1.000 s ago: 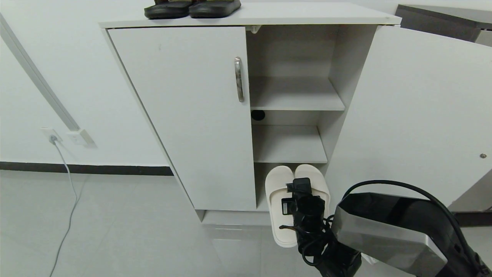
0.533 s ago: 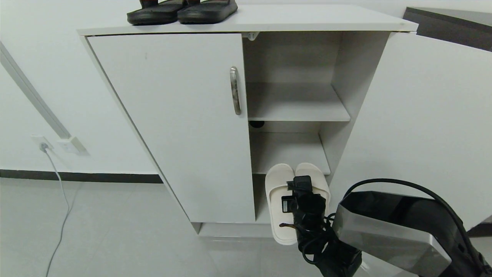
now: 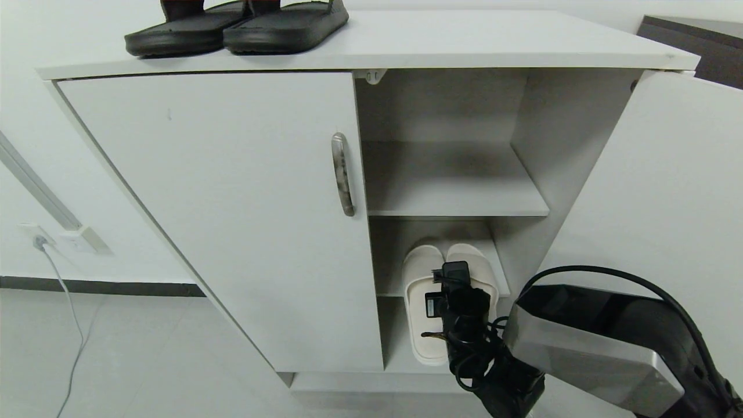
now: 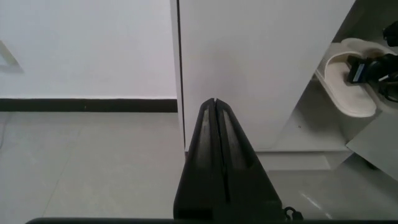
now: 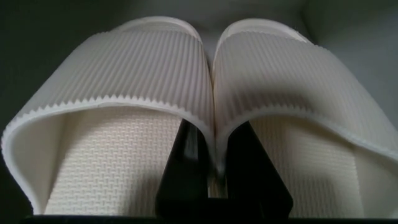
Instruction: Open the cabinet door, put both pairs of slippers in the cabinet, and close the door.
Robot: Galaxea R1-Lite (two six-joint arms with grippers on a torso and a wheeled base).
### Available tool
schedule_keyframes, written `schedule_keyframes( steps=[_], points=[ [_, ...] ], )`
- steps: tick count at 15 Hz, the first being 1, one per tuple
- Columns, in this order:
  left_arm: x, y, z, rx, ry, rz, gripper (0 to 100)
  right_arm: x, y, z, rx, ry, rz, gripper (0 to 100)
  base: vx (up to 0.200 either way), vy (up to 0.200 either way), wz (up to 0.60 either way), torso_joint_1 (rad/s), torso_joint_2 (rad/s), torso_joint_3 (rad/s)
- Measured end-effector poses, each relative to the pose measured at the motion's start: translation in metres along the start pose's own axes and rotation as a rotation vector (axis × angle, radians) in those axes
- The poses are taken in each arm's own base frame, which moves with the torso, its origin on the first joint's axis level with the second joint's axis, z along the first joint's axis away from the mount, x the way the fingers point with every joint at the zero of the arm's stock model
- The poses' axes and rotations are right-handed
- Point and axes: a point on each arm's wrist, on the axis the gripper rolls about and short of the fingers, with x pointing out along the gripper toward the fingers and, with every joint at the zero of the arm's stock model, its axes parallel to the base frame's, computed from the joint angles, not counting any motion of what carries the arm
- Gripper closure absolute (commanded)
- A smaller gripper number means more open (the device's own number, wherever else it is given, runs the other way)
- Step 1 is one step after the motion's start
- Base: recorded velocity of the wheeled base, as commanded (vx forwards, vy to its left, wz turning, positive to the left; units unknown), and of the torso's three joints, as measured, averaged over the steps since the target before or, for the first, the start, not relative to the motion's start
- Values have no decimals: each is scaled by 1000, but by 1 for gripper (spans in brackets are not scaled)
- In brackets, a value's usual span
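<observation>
A white cabinet (image 3: 371, 55) stands with its right door (image 3: 667, 203) swung open and its left door (image 3: 232, 220) shut. My right gripper (image 3: 450, 284) is shut on a pair of white slippers (image 3: 426, 273), held side by side at the opening, level with the lower shelf (image 3: 499, 278). In the right wrist view the fingers (image 5: 180, 168) pinch the two inner edges of the white slippers (image 5: 143, 81) together. A pair of black slippers (image 3: 232, 26) rests on the cabinet top at the left. My left gripper (image 4: 214, 106) is shut, low before the left door.
The upper shelf (image 3: 453, 194) is bare. A metal handle (image 3: 342, 174) is on the left door. A wall socket with a grey cable (image 3: 55, 273) is at the left. A dark unit (image 3: 696, 40) stands behind the open door. Grey floor tiles (image 3: 116, 360) lie in front.
The head camera has moved closer to the cabinet, so the whole scene has grown. The white slippers now overlap the lower shelf opening instead of hanging below it.
</observation>
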Motion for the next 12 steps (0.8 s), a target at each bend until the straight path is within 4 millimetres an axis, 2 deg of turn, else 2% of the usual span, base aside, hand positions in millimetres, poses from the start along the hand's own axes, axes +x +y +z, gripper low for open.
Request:
schedule_keyframes(
  steps=[6, 9, 12],
  points=[
    [0, 0, 0, 0, 0, 0, 100, 40, 8, 21, 17, 86, 19, 100, 0, 0, 0, 0, 0, 0],
    [0, 0, 0, 0, 0, 0, 100, 63, 7, 39, 61, 48, 1, 100, 0, 0, 0, 0, 0, 0],
    [0, 0, 0, 0, 0, 0, 100, 80, 7, 43, 72, 32, -19, 100, 0, 0, 0, 0, 0, 0]
  ],
)
